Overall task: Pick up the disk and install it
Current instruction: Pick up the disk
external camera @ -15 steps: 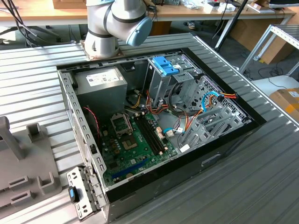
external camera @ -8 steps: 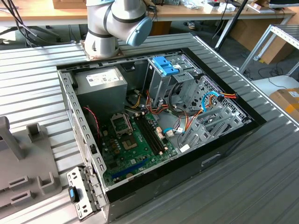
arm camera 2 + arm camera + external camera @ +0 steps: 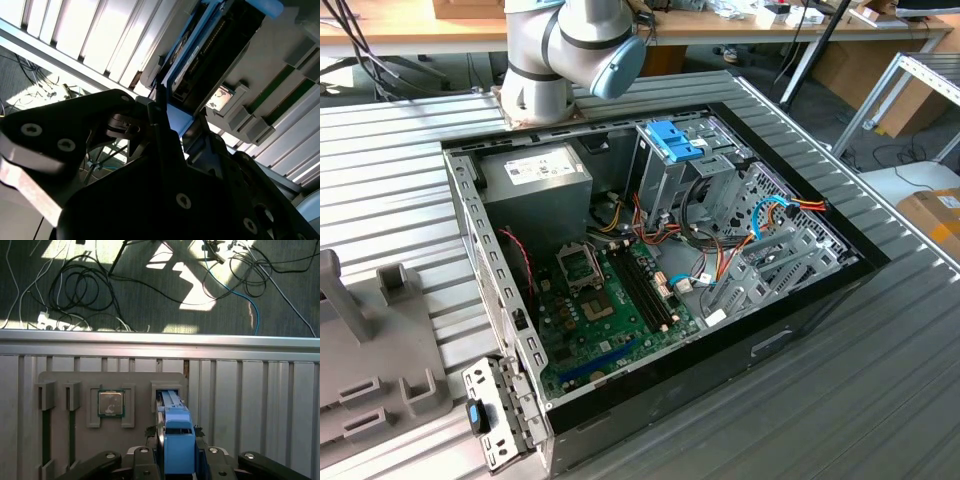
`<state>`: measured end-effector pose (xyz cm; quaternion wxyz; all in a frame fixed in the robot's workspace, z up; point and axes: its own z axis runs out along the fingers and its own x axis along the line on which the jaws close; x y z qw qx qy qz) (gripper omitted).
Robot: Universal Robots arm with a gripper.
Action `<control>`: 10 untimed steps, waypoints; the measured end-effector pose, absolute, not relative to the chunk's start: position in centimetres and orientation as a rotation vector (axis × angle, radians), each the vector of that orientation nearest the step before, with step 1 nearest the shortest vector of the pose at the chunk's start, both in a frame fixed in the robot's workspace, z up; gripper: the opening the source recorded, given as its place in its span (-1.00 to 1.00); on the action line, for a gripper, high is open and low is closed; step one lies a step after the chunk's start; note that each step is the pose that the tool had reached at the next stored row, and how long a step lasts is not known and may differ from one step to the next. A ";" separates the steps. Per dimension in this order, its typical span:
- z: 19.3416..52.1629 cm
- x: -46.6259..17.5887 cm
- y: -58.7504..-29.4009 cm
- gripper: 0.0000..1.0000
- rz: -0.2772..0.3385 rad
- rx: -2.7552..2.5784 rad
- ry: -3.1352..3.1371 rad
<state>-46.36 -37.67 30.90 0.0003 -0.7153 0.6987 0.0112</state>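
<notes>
In the first wrist view a grey holder (image 3: 135,380) lies on the ribbed worktop (image 3: 260,405). A square processor chip (image 3: 111,403) sits in one recess. Just beside it the disk (image 3: 178,452) stands on edge in a slot, blue rail uppermost. The end effector (image 3: 178,436) is clamped on both its flanks. In the exterior view an open computer case (image 3: 770,330) rests on the worktop.

I've got the exterior camera high, angled down on the open computer (image 3: 660,290); both wrist cameras ride close behind my claw (image 3: 177,460) (image 3: 162,117), sharing the grey holder (image 3: 135,385) (image 3: 242,120).
</notes>
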 end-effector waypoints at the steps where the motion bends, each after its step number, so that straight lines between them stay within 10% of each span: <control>1: 30.9 -46.4 -37.7 -0.26 0.035 -2.247 2.195; 10: 31.2 -46.4 -37.7 -0.26 0.035 -2.247 2.195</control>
